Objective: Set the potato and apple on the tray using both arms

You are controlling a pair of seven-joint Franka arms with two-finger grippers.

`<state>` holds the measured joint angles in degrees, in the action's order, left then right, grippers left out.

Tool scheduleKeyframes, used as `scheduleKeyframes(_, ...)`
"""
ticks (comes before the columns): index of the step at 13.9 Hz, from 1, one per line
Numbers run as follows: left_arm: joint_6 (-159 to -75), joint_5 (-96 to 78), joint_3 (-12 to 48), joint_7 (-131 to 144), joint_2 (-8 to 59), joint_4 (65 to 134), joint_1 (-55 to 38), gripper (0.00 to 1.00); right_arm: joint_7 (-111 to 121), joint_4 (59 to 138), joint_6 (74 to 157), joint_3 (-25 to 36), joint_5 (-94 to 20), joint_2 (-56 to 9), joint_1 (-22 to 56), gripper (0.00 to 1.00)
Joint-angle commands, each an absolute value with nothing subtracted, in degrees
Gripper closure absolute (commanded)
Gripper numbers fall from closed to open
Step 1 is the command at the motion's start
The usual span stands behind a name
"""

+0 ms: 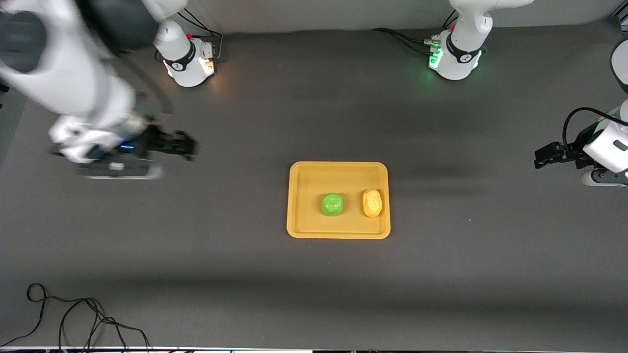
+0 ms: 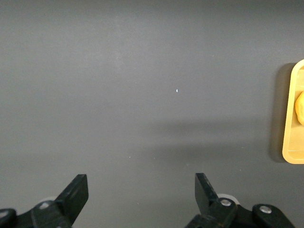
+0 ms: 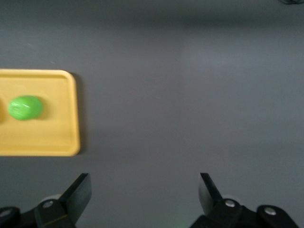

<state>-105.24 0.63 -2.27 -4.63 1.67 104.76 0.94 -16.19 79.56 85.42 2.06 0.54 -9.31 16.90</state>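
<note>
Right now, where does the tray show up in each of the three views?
Front view: the tray lies flat mid-table, holding the apple and the potato.
Left wrist view: only one end of the tray shows, cut by the picture's edge, with part of the potato on it.
Right wrist view: one rounded-corner end of the tray, with the apple on it.
Shared landmark: the tray's raised orange-yellow rim.

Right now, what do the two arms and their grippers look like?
Both arms are white with dark grey joints. The right arm carries a black right gripper and shows a small blue light at the wrist. The left arm has a looping black cable and a black left gripper. Each gripper has two fingers.
</note>
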Motion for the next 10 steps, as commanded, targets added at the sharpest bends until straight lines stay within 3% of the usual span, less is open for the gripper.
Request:
scheduleKeyframes(1,-106.1,0.2,-2.6,-3.8,1.0,105.3,-1.1,0.00,-8.9,88.8,88.1,0.4,-0.7,-2.6,9.2,0.00)
scheduleKeyframes(5,-99.8,0.1,-1.9,-3.6,0.6,101.8,-1.4,0.00,-3.8,93.9,89.5,0.6,-0.7,1.3,2.9,0.00)
scheduleKeyframes(10,-93.9,0.2,-1.8,-4.5,0.8,95.4,-1.0,0.00,0.0,93.2,89.0,3.6,-0.5,0.6,1.8,0.00)
